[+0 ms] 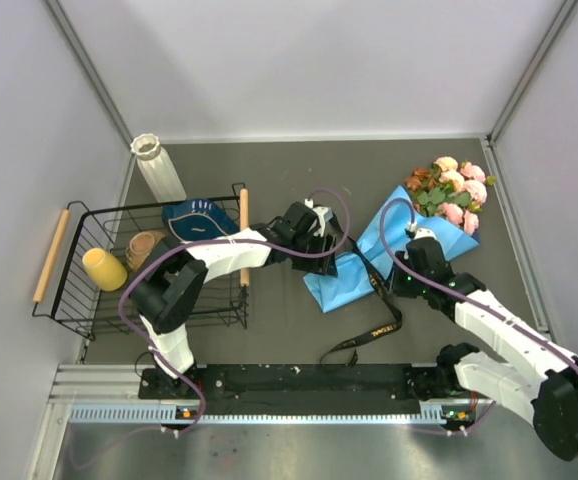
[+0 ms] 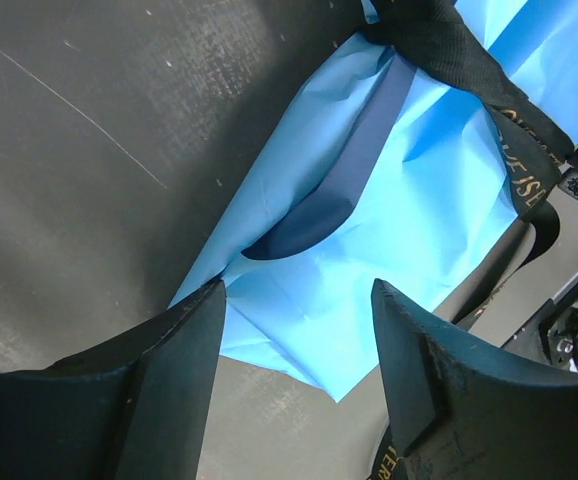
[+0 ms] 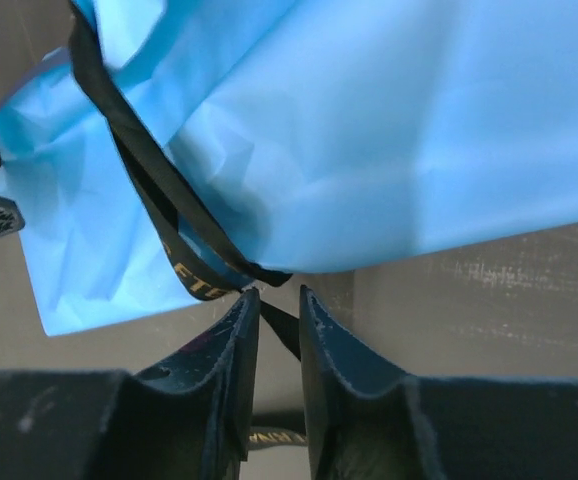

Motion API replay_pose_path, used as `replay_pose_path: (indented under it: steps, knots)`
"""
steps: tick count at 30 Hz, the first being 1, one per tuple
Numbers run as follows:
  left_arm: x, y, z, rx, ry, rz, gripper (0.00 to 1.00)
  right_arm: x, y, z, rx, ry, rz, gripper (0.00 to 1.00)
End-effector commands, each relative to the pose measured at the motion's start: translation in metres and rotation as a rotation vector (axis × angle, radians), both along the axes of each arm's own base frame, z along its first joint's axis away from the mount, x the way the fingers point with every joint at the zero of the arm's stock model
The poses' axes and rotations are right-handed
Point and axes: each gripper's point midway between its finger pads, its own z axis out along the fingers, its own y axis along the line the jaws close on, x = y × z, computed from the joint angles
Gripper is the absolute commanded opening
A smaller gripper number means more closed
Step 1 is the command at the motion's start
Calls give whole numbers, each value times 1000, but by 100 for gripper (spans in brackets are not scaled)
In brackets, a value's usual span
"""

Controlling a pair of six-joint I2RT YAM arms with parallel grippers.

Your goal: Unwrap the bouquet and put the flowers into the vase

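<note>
Table [image 1: 299, 170]: vase [image 1: 159, 168]; yellow cup [image 1: 103, 269] in basket [image 1: 119, 210]

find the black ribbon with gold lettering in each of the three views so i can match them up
Top external: the black ribbon with gold lettering is at centre, trailing off the wrap toward the arm bases.
Left wrist: the ribbon is at upper right, draped over the wrap.
Right wrist: the ribbon runs diagonally from upper left to bottom centre.
Shared landmark: the creased light blue paper sheet under it.
</note>
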Motion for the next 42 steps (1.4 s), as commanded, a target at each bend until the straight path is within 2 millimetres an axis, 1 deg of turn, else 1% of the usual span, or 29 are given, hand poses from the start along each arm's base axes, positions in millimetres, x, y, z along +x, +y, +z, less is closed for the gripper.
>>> replay_pose_path:
  steps: [1, 2, 3, 4, 5, 7, 8, 9, 11, 13, 14, 15, 16, 17, 18, 19, 21, 22, 27, 30, 33, 36, 39, 42]
  knots:
    - [3, -13, 36, -94, -47, -41, 68, 17, 16, 45, 15, -110, 110, 27]
    - [2, -15, 41, -110, -45, -40, 69, 18, 22, 44, 26, -94, 136, 33]
    - [-1, -15, 42, -122, -39, -44, 70, 21, 28, 49, 40, -103, 168, 35]
    - [-2, -16, 46, -134, -46, -42, 70, 25, 31, 50, 42, -107, 177, 36]
    - [-5, -17, 54, -153, -55, -41, 71, 28, 33, 51, 42, -109, 184, 38]
    - [-9, -16, 58, -163, -59, -40, 71, 36, 37, 50, 29, -104, 199, 38]
    - [-12, -16, 64, -174, -65, -42, 70, 43, 40, 56, 30, -127, 203, 38]
    - [-14, -17, 67, -180, -68, -47, 68, 47, 42, 49, 17, -107, 213, 36]
    - [-19, -21, 73, -194, -71, -58, 62, 55, 48, 53, 17, -111, 232, 33]
    - [-24, -25, 76, -205, -64, -65, 58, 59, 49, 49, 5, -99, 242, 29]
    - [-25, -27, 76, -212, -66, -69, 53, 62, 50, 49, 3, -105, 240, 22]
    - [-26, -28, 77, -216, -67, -71, 52, 66, 50, 51, 0, -121, 238, 19]
    - [-28, -31, 72, -214, -56, -73, 51, 66, 51, 46, -4, -108, 239, 17]
    - [-28, -34, 72, -219, -52, -79, 49, 67, 52, 46, -4, -106, 242, 13]
    - [-28, -37, 70, -223, -47, -84, 47, 68, 54, 45, 2, -104, 248, 13]
    - [-29, -41, 63, -219, -27, -89, 46, 68, 55, 40, 0, -94, 253, 12]
    - [-28, -47, 59, -227, -18, -98, 44, 68, 56, 36, 0, -89, 257, 13]
    - [-28, -48, 51, -218, -1, -97, 44, 69, 55, 33, -5, -81, 255, 13]
    - [-24, -54, 32, -193, 18, -92, 44, 70, 60, 29, 14, -76, 265, 16]
    - [-22, -53, 18, -171, 33, -82, 44, 70, 61, 27, 22, -68, 267, 17]
    - [-23, -50, 5, -153, 42, -72, 44, 68, 63, 25, 28, -61, 276, 21]
    - [-26, -47, -3, -138, 57, -65, 44, 67, 62, 24, 23, -61, 278, 22]
    - [-27, -45, -9, -137, 68, -60, 44, 67, 62, 21, 17, -56, 282, 25]
    - [-27, -45, -9, -139, 70, -57, 44, 66, 63, 19, 21, -49, 290, 25]
